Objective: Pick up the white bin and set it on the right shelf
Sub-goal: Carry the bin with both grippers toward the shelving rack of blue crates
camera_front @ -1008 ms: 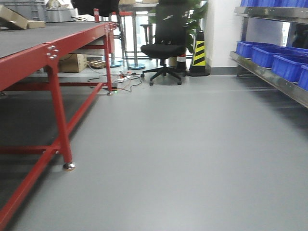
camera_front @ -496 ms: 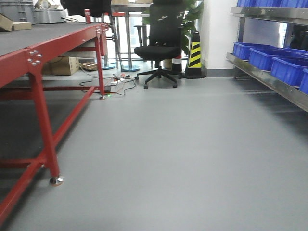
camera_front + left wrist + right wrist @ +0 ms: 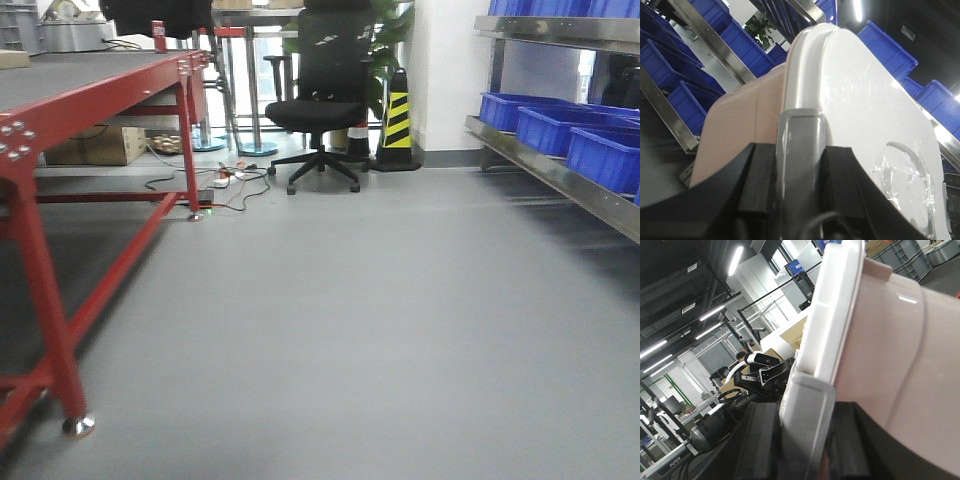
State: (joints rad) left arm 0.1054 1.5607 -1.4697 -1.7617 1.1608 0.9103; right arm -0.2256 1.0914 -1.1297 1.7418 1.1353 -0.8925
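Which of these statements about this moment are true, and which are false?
1. The left gripper clamps the white bin at its edge. True.
2. The right gripper hangs open and empty. False: it is shut on the white bin's edge too.
3. In the front view, blue crates sit on the steel shelving. True.
4. The office chair is red. False: it is black; the table frame is the red thing.
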